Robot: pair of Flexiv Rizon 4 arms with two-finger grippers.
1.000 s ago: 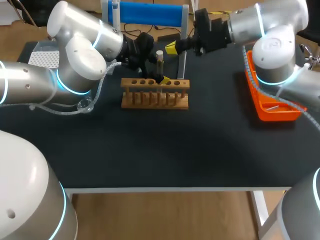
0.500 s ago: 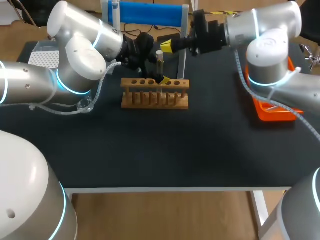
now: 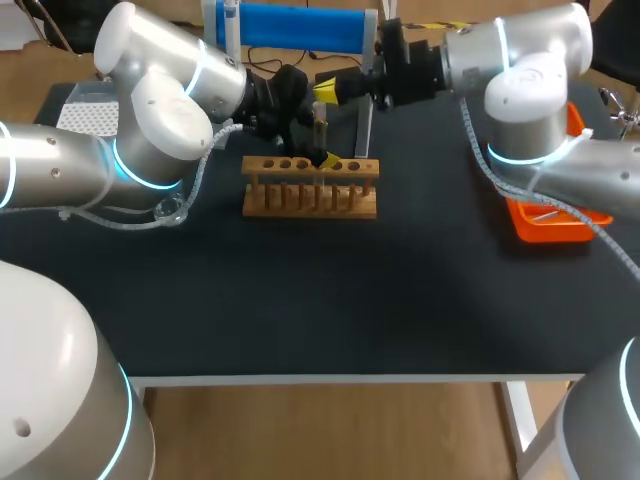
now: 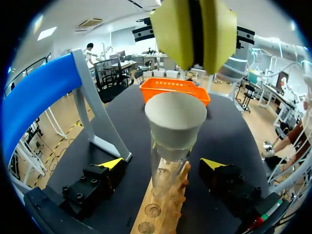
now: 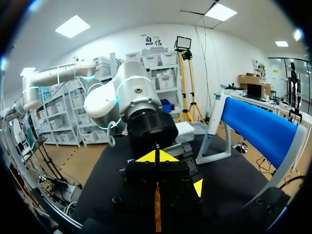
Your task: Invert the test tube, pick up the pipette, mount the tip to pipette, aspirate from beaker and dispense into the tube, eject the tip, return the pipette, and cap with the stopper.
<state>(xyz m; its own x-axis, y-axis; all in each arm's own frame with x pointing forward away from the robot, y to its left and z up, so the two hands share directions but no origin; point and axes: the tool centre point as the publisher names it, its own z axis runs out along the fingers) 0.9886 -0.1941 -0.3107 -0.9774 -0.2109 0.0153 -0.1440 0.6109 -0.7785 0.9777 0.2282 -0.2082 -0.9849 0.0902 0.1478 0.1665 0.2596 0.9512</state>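
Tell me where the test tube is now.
In the head view the test tube stands upright in the wooden rack at the back middle of the table, inside the open left end effector, right end effector just above it.

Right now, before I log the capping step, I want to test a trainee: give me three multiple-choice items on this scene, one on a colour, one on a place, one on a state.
1. What colour is the basket? A green; B orange; C white.
2. Where is the stopper? A in the tube's mouth; B in the basket; C none is in view.
3. How is the left gripper? A shut on the basket; B shut on the stopper; C open.

Answers:
1 B: its walls show orange.
2 A: the stopper plugs the tube's top.
3 C: gaps show between each finger and the tube.
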